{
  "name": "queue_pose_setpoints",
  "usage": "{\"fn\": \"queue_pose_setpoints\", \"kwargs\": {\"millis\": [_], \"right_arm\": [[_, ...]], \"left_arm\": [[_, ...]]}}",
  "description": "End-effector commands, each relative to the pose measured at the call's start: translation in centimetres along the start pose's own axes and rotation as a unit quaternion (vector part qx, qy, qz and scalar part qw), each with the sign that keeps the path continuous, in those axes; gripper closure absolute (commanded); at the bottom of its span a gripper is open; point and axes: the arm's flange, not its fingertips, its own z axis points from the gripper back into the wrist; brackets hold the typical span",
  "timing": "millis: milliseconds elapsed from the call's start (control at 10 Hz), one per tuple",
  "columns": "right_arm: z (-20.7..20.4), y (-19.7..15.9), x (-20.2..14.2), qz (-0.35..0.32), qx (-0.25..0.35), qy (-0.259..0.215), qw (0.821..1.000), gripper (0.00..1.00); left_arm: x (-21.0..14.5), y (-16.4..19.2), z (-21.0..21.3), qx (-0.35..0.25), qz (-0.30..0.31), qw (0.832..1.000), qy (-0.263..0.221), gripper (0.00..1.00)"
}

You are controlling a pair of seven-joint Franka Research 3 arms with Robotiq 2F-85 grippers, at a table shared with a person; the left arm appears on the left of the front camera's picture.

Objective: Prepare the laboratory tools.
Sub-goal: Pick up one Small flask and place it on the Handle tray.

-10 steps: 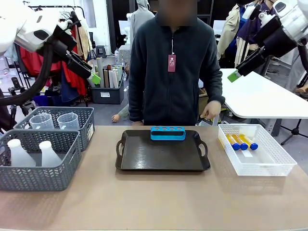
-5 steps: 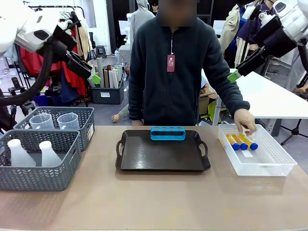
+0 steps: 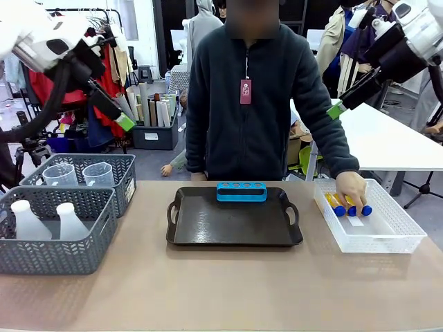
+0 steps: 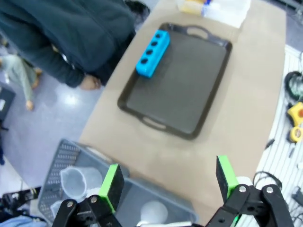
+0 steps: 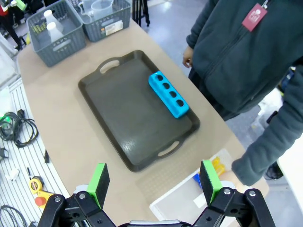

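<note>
The blue four-hole rack lies at the far edge of the black tray; it is also in the left wrist view and the right wrist view. Amber blue-capped tubes lie in the white mesh basket, and the person's hand rests on them. Two conical flasks stand in the near grey basket, two clear beakers in the one behind. My left gripper hangs open, high over the baskets. At the upper right, my right gripper is open too.
The grey baskets fill the table's left side, the white mesh basket its right side. The person stands at the far edge behind the tray. Bare tabletop runs along the near edge.
The person's hand has come down into the white mesh basket onto the tubes. My left gripper has shifted slightly left and down. The right arm has stayed still.
</note>
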Motion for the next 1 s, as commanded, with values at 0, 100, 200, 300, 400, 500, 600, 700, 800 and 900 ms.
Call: {"fn": "queue_pose_setpoints", "kwargs": {"millis": [0, 100, 200, 300, 400, 500, 600, 700, 800, 900], "right_arm": [[0.2, 0.1, 0.0, 0.001, 0.005, -0.004, 1.0, 0.0], [0.2, 0.1, 0.0, 0.001, 0.005, -0.004, 1.0, 0.0], [0.2, 0.1, 0.0, 0.001, 0.005, -0.004, 1.0, 0.0], [0.2, 0.1, 0.0, 0.001, 0.005, -0.004, 1.0, 0.0], [0.2, 0.1, 0.0, 0.001, 0.005, -0.004, 1.0, 0.0], [0.2, 0.1, 0.0, 0.001, 0.005, -0.004, 1.0, 0.0], [0.2, 0.1, 0.0, 0.001, 0.005, -0.004, 1.0, 0.0], [0.2, 0.1, 0.0, 0.001, 0.005, -0.004, 1.0, 0.0], [0.2, 0.1, 0.0, 0.001, 0.005, -0.004, 1.0, 0.0], [0.2, 0.1, 0.0, 0.001, 0.005, -0.004, 1.0, 0.0]], "left_arm": [[-0.4, -0.2, 2.4, 0.019, 0.017, 0.999, 0.047, 0.0], [-1.2, 0.2, 2.7, 0.034, 0.025, 0.997, 0.064, 0.0], [-2.8, 1.2, 3.1, 0.079, 0.034, 0.99, 0.113, 0.0], [-4.2, 1.6, 3.5, 0.092, 0.045, 0.985, 0.138, 0.0], [-5.8, 1.8, 3.3, 0.109, 0.06, 0.979, 0.164, 0.0], [-7.5, 2.8, 3.3, 0.118, 0.073, 0.974, 0.18, 0.0], [-9.3, 3.6, 3.4, 0.129, 0.084, 0.968, 0.197, 0.0], [-10.6, 4.2, 3.2, 0.127, 0.107, 0.966, 0.199, 0.0], [-11.1, 4.4, 2.9, 0.13, 0.112, 0.969, 0.178, 0.0], [-10.1, 4.2, 2.5, 0.103, 0.116, 0.976, 0.151, 0.0]]}}
